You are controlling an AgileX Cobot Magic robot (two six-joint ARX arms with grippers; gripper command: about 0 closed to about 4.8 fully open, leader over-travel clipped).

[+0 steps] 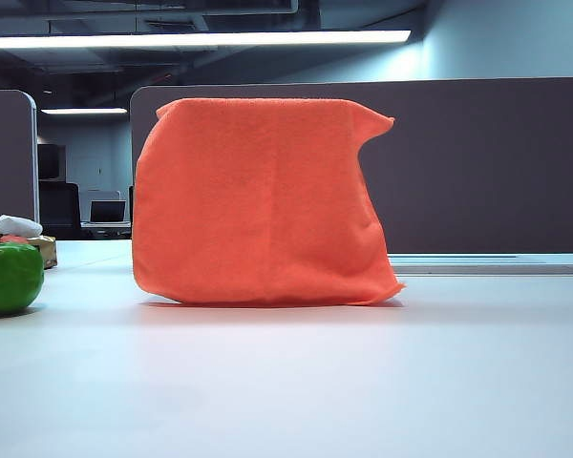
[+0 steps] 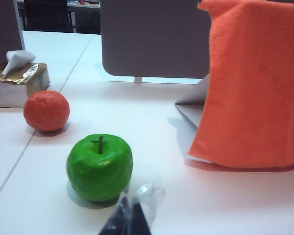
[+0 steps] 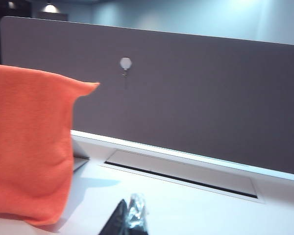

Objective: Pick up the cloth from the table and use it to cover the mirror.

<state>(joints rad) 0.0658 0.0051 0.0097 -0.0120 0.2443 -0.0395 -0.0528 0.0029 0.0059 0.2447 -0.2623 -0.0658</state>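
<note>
One orange cloth (image 1: 263, 205) hangs draped over the upright mirror (image 2: 193, 100), its lower edge reaching the white tabletop (image 1: 286, 382); the exterior view hides the mirror entirely behind the cloth, while the left wrist view shows a pale sliver of it past the cloth's edge; two fruit-shaped objects sit to the left, one green apple (image 2: 99, 167) and one orange ball (image 2: 46, 110), well apart from the cloth; one tissue box (image 2: 17, 84) stands beyond the ball; the exterior view catches only part of the apple at its left border; one grey-brown partition panel (image 3: 186, 98) runs behind the tabletop, and only the right wrist view shows a small white hook (image 3: 125, 63) on it; the left tool (image 2: 132, 210) sits closed and empty near the apple; the right tool (image 3: 130, 215) is closed and empty, well above the tabletop beside the cloth.
</note>
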